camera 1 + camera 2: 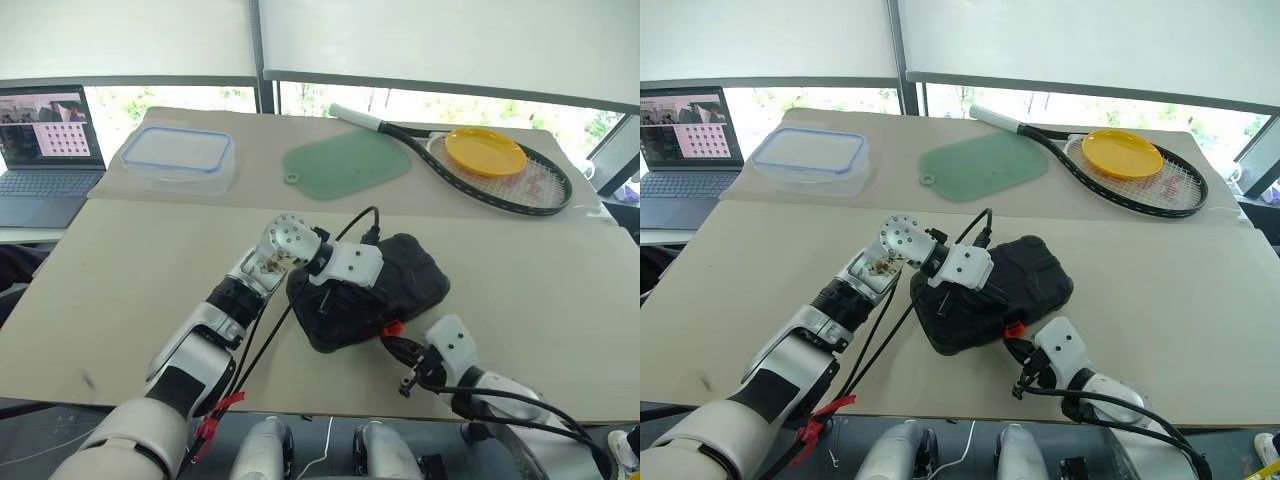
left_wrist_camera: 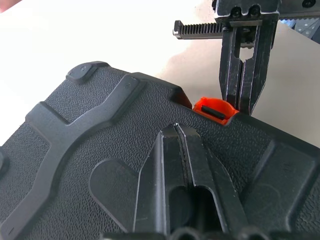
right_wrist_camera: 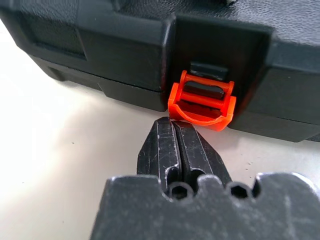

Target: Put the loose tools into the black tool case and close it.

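1. The black tool case (image 1: 370, 290) lies closed near the table's (image 1: 120, 270) front edge, about midway along it, with bare tabletop open to either side.
2. Its lid is textured with moulded ridges; the orange latch (image 3: 201, 101) on the front wall is fastened.
3. The left gripper (image 2: 177, 150), fingers together and empty, presses on the lid.
4. The right gripper (image 3: 175, 137), fingers together and holding nothing, has its tips touching the latch.
5. A food box (image 1: 180, 157), cutting mat (image 1: 348, 163), racket (image 1: 500, 175) and yellow plate (image 1: 485, 152) sit along the far edge.
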You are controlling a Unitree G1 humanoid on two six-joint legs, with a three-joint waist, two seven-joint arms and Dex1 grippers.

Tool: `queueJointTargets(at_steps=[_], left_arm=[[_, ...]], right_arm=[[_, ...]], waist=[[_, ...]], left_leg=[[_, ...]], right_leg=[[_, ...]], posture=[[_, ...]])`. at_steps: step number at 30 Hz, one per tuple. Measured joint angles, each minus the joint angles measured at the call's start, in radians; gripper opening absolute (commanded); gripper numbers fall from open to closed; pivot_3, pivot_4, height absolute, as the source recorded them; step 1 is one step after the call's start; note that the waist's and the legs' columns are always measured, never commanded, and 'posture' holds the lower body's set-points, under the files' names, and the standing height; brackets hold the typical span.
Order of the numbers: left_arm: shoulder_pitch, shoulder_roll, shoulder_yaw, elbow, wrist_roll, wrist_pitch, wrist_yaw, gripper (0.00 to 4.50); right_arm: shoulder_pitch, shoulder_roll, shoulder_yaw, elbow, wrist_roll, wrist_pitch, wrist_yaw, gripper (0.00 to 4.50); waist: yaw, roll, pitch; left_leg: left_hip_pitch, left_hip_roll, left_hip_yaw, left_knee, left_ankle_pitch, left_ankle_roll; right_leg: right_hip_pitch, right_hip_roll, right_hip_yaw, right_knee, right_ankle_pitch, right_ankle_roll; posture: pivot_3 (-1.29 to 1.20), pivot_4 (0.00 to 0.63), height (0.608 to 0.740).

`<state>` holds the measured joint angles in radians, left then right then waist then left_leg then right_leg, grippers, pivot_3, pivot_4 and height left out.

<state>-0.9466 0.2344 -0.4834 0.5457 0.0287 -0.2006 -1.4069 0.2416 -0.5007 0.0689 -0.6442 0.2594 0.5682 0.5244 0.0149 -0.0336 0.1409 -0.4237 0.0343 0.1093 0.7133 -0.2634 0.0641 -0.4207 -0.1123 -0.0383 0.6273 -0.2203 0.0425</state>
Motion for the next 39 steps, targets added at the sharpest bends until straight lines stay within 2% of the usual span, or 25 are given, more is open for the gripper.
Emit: queueJointTargets(at_steps=[7,11,20,27,35,39], left_arm=[[-0.003,-0.003,0.002,0.008,0.002,0.0,0.001,0.0],[-0.003,-0.012,0.002,0.011,0.005,0.0,0.001,0.0],[-0.012,-0.015,0.0,0.024,0.006,-0.005,-0.004,0.0],[-0.017,-0.016,0.0,0.035,0.006,-0.016,-0.008,0.0],[-0.026,-0.019,0.0,0.048,0.008,-0.02,-0.012,0.0],[-0.028,-0.019,0.0,0.051,0.008,-0.022,-0.013,0.0]], right_arm=[[0.007,-0.027,-0.013,-0.068,0.0,0.028,-0.001,0.01],[0.041,-0.039,-0.075,-0.136,0.044,0.058,-0.001,1.1],[0.081,-0.003,-0.079,-0.141,0.039,0.09,-0.073,4.14],[0.092,0.0,-0.087,-0.139,0.053,0.114,-0.091,4.14],[0.01,0.044,-0.075,-0.11,0.077,0.16,-0.117,4.14],[0.006,0.046,-0.073,-0.104,0.077,0.16,-0.123,3.08]], waist=[[-0.002,0.0,0.0],[0.002,0.0,0.0],[0.003,0.0,0.0],[0.002,0.0,0.0],[0.002,0.0,0.0],[0.002,0.0,0.0]], left_leg=[[0.0,0.0,0.0,0.0,0.0,0.0],[0.0,0.0,0.0,0.0,0.0,0.0],[0.0,0.0,0.0,0.0,0.0,0.0],[0.0,0.0,0.0,0.0,0.0,0.0],[0.0,0.0,0.0,0.0,0.0,0.0],[0.0,0.0,0.0,0.0,0.0,0.0]], right_leg=[[0.0,0.0,0.0,0.0,0.0,0.0],[0.001,0.0,0.0,0.0,0.0,0.0],[0.0,0.0,0.0,0.0,0.0,0.0],[0.0,0.0,0.0,0.0,0.0,0.0],[0.0,0.0,0.0,-0.001,0.0,0.0],[0.0,0.0,0.0,0.0,0.0,0.0]], posture=[[0.0,0.15,0.738],[0.0,0.15,0.738],[0.0,0.15,0.738],[0.0,0.15,0.738],[0.0,0.15,0.738],[0.0,0.15,0.738]])
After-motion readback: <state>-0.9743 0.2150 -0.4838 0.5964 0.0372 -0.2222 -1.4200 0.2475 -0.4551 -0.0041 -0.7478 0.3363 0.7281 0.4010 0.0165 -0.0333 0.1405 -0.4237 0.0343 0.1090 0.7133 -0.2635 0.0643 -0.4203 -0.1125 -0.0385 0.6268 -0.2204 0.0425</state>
